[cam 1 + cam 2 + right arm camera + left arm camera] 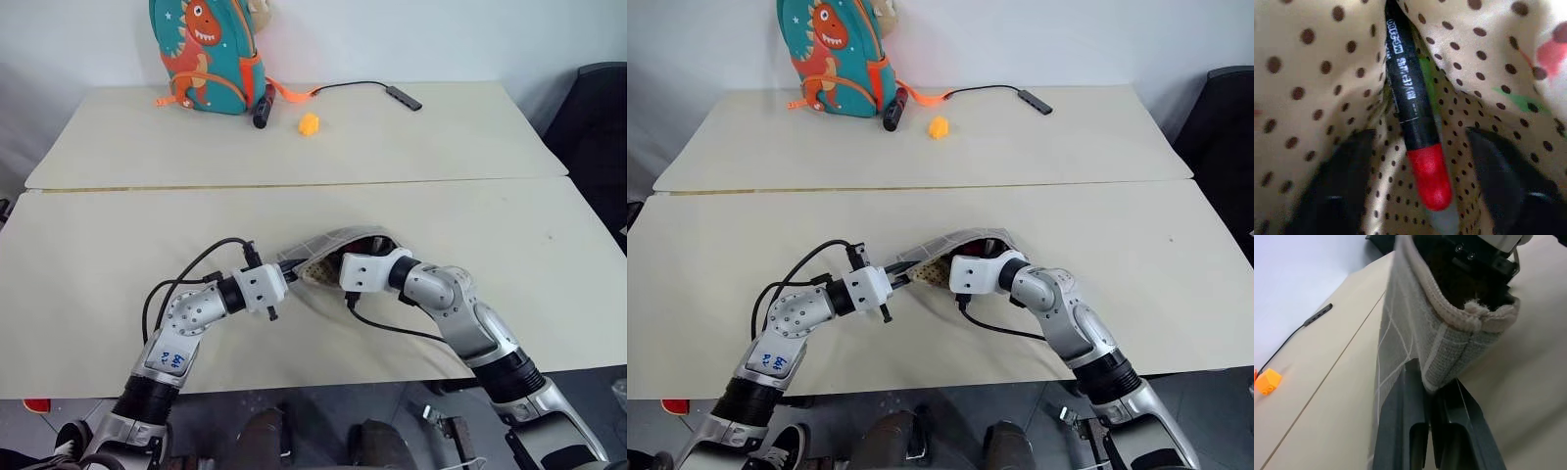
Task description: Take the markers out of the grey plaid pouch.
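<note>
Grey plaid pouch (328, 243): on table, mouth held open.
L pincer (290, 276): clamped on pouch's edge.
R pincer (1420, 181): inside pouch, fingers apart.
Red-tipped black marker (1413, 122): between R fingers, long axis running left to right; R arm nearer.

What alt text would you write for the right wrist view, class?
Inside the pouch's dotted tan lining, a black marker with a red end lies between the right hand's two open black fingers, a green marker partly hidden behind it.
</note>
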### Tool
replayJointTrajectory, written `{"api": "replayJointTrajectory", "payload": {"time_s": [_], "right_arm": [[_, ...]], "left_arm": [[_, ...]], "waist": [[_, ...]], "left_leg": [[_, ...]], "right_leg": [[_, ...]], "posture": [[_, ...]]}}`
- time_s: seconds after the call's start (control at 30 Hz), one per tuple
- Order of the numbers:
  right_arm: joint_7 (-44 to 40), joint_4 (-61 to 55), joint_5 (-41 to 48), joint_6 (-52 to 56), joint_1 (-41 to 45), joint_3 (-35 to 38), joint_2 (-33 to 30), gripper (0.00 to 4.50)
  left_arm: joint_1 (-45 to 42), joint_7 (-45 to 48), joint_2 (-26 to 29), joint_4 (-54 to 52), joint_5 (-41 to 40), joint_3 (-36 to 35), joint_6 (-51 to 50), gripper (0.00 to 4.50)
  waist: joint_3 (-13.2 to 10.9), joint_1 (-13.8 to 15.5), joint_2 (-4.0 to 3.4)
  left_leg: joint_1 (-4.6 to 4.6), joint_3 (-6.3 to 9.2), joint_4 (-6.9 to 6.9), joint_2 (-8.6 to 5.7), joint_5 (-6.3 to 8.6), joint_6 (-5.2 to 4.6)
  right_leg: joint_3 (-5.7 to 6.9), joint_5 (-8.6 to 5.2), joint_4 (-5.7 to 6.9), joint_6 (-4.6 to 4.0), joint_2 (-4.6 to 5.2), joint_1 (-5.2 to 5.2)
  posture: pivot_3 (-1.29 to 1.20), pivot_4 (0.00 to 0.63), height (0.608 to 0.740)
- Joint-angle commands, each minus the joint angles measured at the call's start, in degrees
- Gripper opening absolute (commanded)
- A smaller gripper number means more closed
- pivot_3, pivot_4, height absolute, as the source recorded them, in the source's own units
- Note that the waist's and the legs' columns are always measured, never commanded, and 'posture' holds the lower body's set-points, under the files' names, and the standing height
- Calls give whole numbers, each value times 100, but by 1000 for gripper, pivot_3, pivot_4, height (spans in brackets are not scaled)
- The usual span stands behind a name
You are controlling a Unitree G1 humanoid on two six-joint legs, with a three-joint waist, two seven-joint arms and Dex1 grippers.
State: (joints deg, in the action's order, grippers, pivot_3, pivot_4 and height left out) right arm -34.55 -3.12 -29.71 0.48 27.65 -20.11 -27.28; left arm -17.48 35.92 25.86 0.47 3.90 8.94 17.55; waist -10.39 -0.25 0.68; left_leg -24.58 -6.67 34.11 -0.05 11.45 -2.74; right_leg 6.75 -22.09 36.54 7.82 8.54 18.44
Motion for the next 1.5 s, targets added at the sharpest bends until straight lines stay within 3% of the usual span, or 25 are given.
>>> {"api": "replayJointTrajectory", "payload": {"time_s": [0.03,0.53,0.63,0.73,0.77,1.1,1.27,1.5], "right_arm": [[171,-75,6,-188,68,9,56,2263],[712,1317,-343,-530,839,-367,534,2263],[557,1122,-171,-612,688,-309,438,1666],[219,734,125,-598,565,-249,359,770],[41,450,249,-579,485,-214,277,729],[-817,-538,1039,-495,8,64,-113,728],[-620,-339,549,-208,158,201,-344,728],[-528,-271,558,578,372,152,141,728]], "left_arm": [[-94,10,-34,-301,-213,-76,139,0],[-192,219,-108,-288,-396,15,171,0],[-132,147,-87,-286,-326,-38,142,0],[-132,40,-69,-212,-229,-97,158,0],[-155,-13,-59,-163,-180,-118,164,0],[-282,-278,-42,117,67,-191,135,0],[-243,-159,-37,104,-120,-209,78,0],[-146,48,-246,-282,-526,6,-202,0]], "waist": [[0,0,0],[0,-13,0],[0,-11,0],[0,-18,0],[0,-18,0],[0,4,0],[0,0,0],[0,-2,0]], "left_leg": [[0,0,0,0,0,0],[0,1,1,0,-2,0],[-1,1,1,0,-2,0],[0,1,1,0,-2,0],[1,1,1,0,-1,0],[0,2,3,-1,-1,0],[0,2,3,1,-1,0],[0,2,4,2,-2,0]], "right_leg": [[0,0,0,0,0,0],[1,0,28,0,-1,0],[0,0,27,0,-1,0],[0,0,28,0,-2,0],[-1,0,28,0,-2,-1],[0,0,23,0,0,-1],[0,0,23,0,-1,0],[1,0,26,0,-1,-1]], "posture": [[0,150,740],[0,150,740],[0,150,740],[0,150,740],[0,150,740],[0,150,740],[0,150,740],[0,150,740]]}}
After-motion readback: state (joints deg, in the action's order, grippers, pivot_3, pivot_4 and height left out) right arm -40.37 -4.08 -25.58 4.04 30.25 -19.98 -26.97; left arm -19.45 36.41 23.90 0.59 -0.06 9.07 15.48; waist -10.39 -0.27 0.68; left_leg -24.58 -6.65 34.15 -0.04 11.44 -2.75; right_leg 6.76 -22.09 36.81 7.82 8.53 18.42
